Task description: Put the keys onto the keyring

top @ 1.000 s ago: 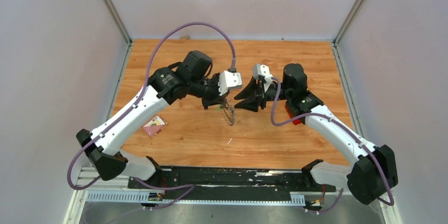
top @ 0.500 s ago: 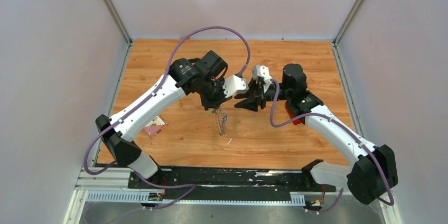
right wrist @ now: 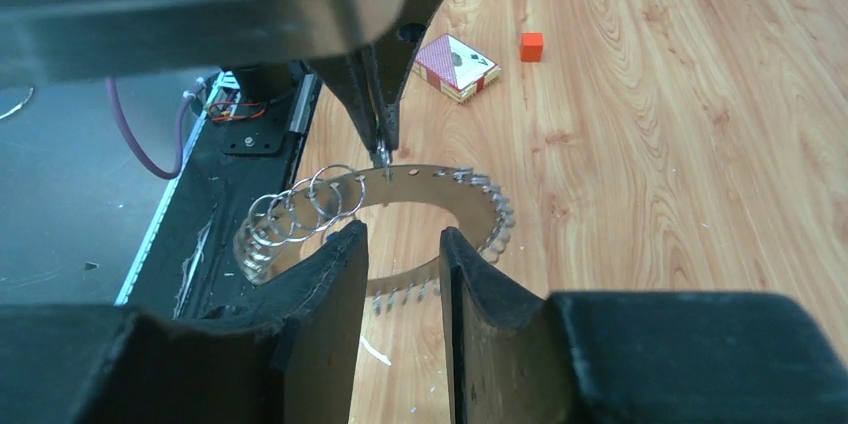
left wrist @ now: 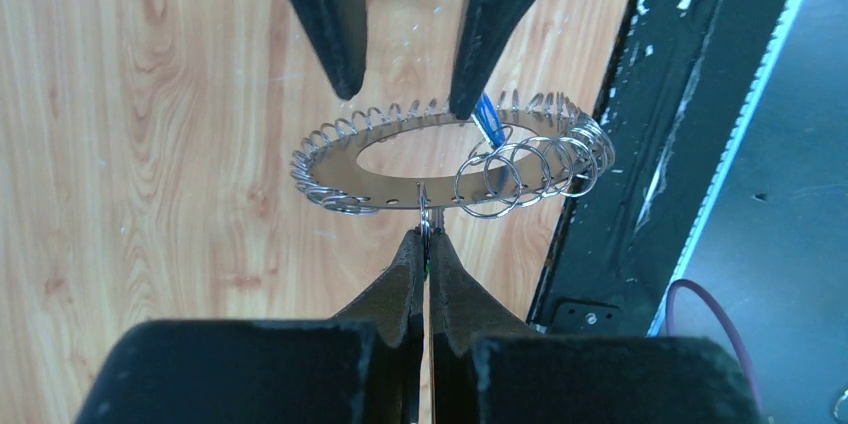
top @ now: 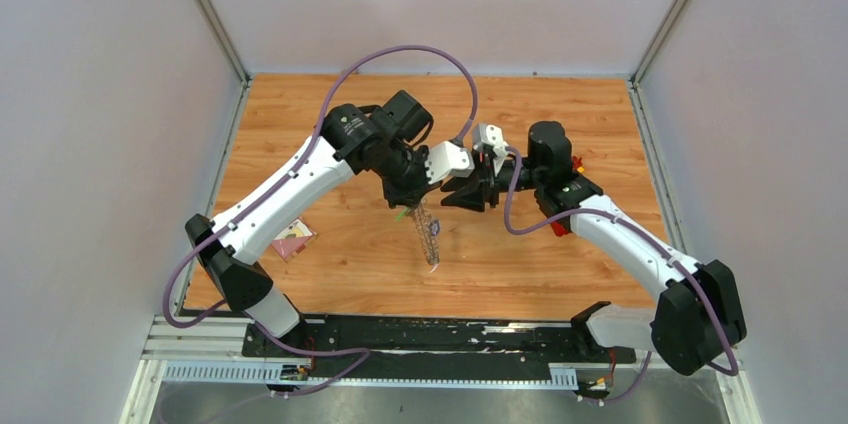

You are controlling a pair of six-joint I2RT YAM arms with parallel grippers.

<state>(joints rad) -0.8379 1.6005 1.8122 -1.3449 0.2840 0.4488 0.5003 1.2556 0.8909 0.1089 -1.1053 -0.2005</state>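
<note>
The keyring (left wrist: 335,159) is a flat silver ring with small wire loops all round its rim. It hangs above the wooden table, edge-on in the top view (top: 430,234). My left gripper (left wrist: 424,236) is shut on a loop at its near rim, and a green sliver shows between the pads. A small blue key (left wrist: 489,126) sits among the loops at the far rim. My right gripper (right wrist: 400,244) is open over that rim, with nothing between its fingers. One of its fingertips (left wrist: 462,104) touches the ring beside the blue key.
A pink card (top: 293,239) lies on the table at the left. A red block with white squares (right wrist: 456,66) lies near the right arm, and a small orange cube (right wrist: 531,45) lies beyond the ring, near the left arm. The black base rail (top: 440,334) runs along the near edge.
My left arm has lifted its elbow and turned its wrist, so the ring now hangs lower. My right gripper has hardly moved, but has narrowed slightly.
</note>
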